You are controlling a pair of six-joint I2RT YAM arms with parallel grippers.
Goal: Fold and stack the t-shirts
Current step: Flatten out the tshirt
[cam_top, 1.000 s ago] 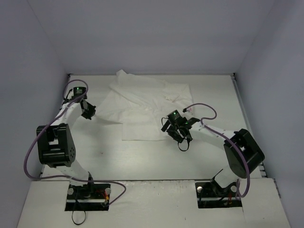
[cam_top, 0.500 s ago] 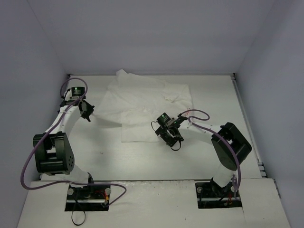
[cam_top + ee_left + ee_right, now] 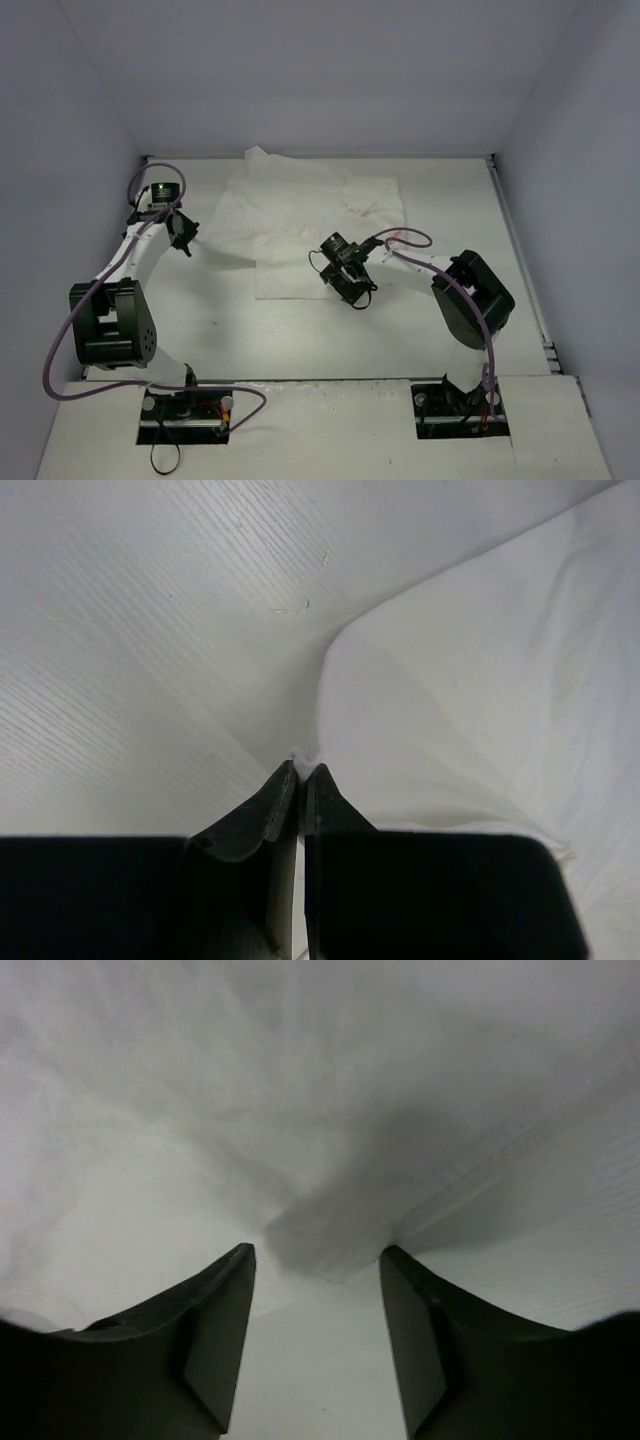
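A white t-shirt [image 3: 300, 225] lies spread and rumpled at the back middle of the table. Only a small red trace of its print [image 3: 355, 208] shows. My left gripper [image 3: 189, 243] is at the shirt's left edge. In the left wrist view it [image 3: 300, 771] is shut on a small pinch of the white cloth [image 3: 480, 680]. My right gripper [image 3: 350, 288] is at the shirt's front right corner. In the right wrist view it [image 3: 318, 1260] is open, low over the table, with a folded corner of the shirt [image 3: 330, 1245] just ahead between the fingertips.
The white table [image 3: 250, 335] is boxed in by pale walls on the left, back and right. A rail [image 3: 520, 250] runs along the table's right edge. Purple cables loop off both arms.
My right arm has swung left, bringing its open gripper to the shirt's front right corner. My left gripper rose slightly, then held still.
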